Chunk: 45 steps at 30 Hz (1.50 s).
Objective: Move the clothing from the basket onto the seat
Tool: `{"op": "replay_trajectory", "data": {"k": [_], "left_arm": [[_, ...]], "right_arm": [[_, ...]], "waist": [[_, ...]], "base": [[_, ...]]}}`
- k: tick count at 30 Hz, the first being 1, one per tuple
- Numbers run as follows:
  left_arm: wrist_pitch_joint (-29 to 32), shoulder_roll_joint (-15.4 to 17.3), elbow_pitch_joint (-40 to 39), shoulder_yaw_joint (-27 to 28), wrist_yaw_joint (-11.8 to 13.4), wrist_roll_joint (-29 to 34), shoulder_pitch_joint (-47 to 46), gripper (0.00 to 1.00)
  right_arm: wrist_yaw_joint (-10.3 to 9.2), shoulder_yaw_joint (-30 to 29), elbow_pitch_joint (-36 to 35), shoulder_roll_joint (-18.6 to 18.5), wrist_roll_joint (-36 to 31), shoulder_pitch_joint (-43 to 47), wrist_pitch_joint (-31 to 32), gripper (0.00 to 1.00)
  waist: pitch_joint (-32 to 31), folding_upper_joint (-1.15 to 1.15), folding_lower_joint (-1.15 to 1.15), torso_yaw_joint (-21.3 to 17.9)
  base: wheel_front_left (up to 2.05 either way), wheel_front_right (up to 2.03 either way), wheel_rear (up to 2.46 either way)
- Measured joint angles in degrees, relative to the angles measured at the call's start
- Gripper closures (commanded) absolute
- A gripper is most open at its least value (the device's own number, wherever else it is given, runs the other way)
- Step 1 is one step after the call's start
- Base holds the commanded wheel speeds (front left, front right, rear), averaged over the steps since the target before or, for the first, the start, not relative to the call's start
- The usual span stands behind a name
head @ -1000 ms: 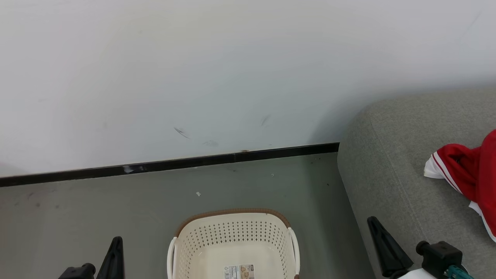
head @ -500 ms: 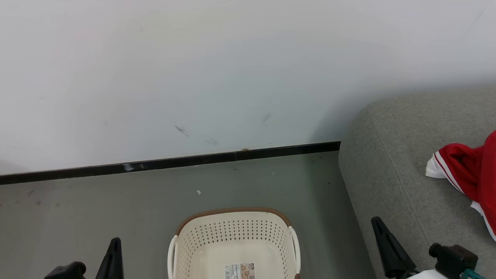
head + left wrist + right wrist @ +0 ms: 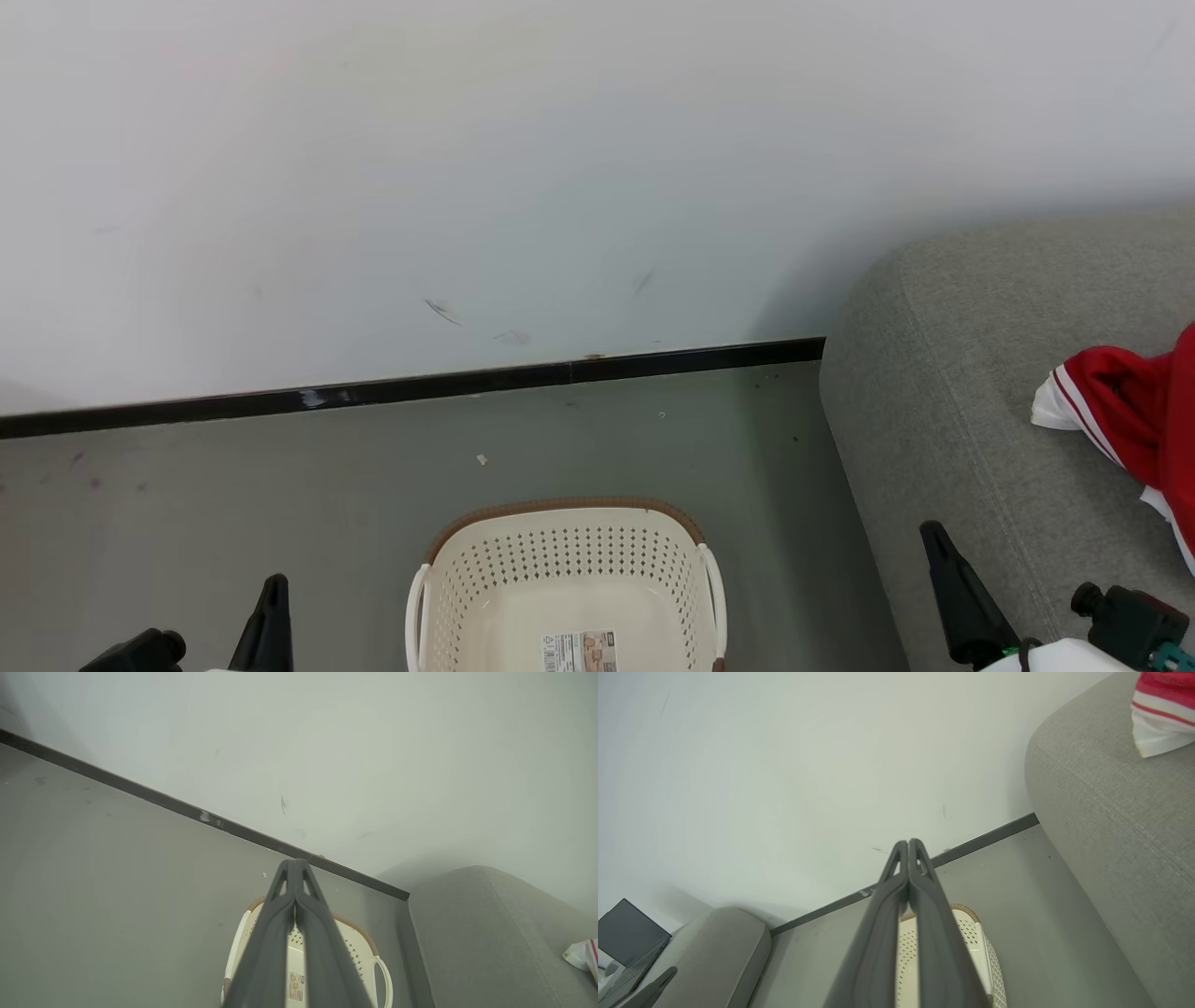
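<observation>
Head view, near to far: left fingers [image 3: 271, 625] at bottom left, pressed together, holding nothing. Right fingers [image 3: 962, 607] at bottom right, also pressed together and holding nothing; in this view they overlap the seat's [image 3: 962, 420] near edge.

Between them the basket [image 3: 560, 560] stands upright on the floor [image 3: 280, 504], cut by the bottom of the frame, with a label [image 3: 579, 651] on its bottom. It is near the seat's left side, not touching.

Clothing [image 3: 1134, 420] lies on the seat top, back from its left edge. It is red with white stripe trim, apart from the right fingers and partly cut by the frame.

Behind the basket: a floor strip, black baseboard [image 3: 420, 392], then white wall [image 3: 560, 187] with a few scuffs.

Wrist views agree: each pair is closed tip to tip, with the basket below. Right wrist view also shows another grey cushion [image 3: 724, 947] and a laptop [image 3: 626, 933] at lower left.
</observation>
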Motion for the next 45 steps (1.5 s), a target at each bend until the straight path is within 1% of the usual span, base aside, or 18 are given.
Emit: {"op": "replay_trajectory", "data": {"k": [4,5,9,12,14,19,21,25,28,33,37,38,39,40,45], "left_arm": [[0.7,-0.6,0.2,0.7,-1.0,-2.3,0.0,1.0],[1.2,-0.9,0.4,1.1,-1.4,-3.3,-0.1,1.0],[1.7,-1.1,0.5,1.8,-2.0,-5.6,-0.1,1.0],[2.3,-1.3,0.7,2.3,-2.8,-7.1,-0.2,1.0],[2.7,-1.4,0.9,2.6,-3.0,-8.1,-0.2,1.0],[3.3,-1.6,1.2,3.5,-4.0,-10.9,-0.2,1.0],[3.8,-1.8,1.3,3.8,-4.5,-12.0,-0.3,1.0],[4.5,-2.4,1.6,4.6,-5.0,-14.2,-0.8,1.0],[5.1,-2.9,1.8,5.1,-5.9,-15.8,-1.5,1.0],[5.8,-3.1,2.6,5.9,-6.5,-18.5,-1.6,1.0],[6.3,-3.3,3.0,6.6,-7.5,-20.8,-1.8,1.0],[6.3,-3.3,3.0,6.6,-7.5,-20.8,-1.8,1.0],[6.8,-3.4,3.2,7.0,-8.1,-21.8,-2.3,1.0],[6.8,-3.4,3.2,7.0,-8.1,-21.8,-2.3,1.0],[7.6,-3.9,3.5,7.8,-9.0,-24.5,-2.8,1.0]], "right_arm": [[0.0,-0.1,0.5,-0.3,3.3,-0.2,0.6,1.0],[0.0,-0.2,1.1,-0.4,4.9,-0.2,1.0,1.0],[0.0,-0.2,1.5,-0.7,8.3,-0.2,1.6,1.0],[0.0,-0.3,1.7,-1.2,10.6,-0.3,1.9,1.0],[-0.01,-0.4,1.9,-1.4,12.3,-0.7,2.3,1.0],[-0.01,-0.5,3.0,-1.6,16.4,-2.2,3.0,1.0],[-0.01,-0.5,3.2,-1.7,18.0,-2.5,3.4,1.0],[-0.01,-0.6,3.6,-1.9,21.2,-2.5,4.1,1.0],[-0.01,-0.7,3.9,-2.1,23.7,-2.7,4.5,1.0],[-0.02,-1.0,5.2,-2.4,27.7,-3.8,5.1,1.0],[-0.02,-1.3,5.5,-2.6,31.0,-4.9,5.4,1.0],[-0.02,-1.3,5.5,-2.6,31.0,-4.9,5.4,1.0],[-0.02,-1.4,5.6,-2.9,32.4,-4.9,5.8,1.0],[-0.02,-1.4,5.6,-2.9,32.4,-4.9,5.8,1.0],[-0.02,-1.5,6.8,-3.3,36.5,-4.9,6.4,1.0]], "waist": [[-0.1,0.0,0.18,0.1],[-0.2,0.0,0.26,0.1],[-0.3,0.0,0.39,0.1],[-0.4,0.0,0.45,0.2],[-0.4,0.0,0.47,0.2],[-0.4,0.0,0.48,0.3],[-0.4,0.0,0.45,0.3],[-0.3,0.0,0.3,0.4],[-0.2,0.0,0.18,0.4],[0.0,0.0,-0.05,0.4],[0.3,0.0,-0.22,0.5],[0.3,0.0,-0.22,0.5],[0.4,0.0,-0.28,0.5],[0.4,0.0,-0.28,0.5],[0.6,0.0,-0.39,0.6]], "base": [[0.0,0.0,0.0],[0.0,0.0,0.0],[0.0,0.0,0.0],[0.0,0.0,0.0],[0.0,0.0,0.0],[0.0,0.0,0.0],[0.0,0.0,0.0],[0.0,0.0,0.0],[0.0,0.0,0.0],[0.0,0.0,0.0],[0.0,0.0,0.0],[0.0,0.0,0.0],[0.0,0.0,0.0],[0.0,0.0,0.0],[0.0,0.0,0.0]]}}
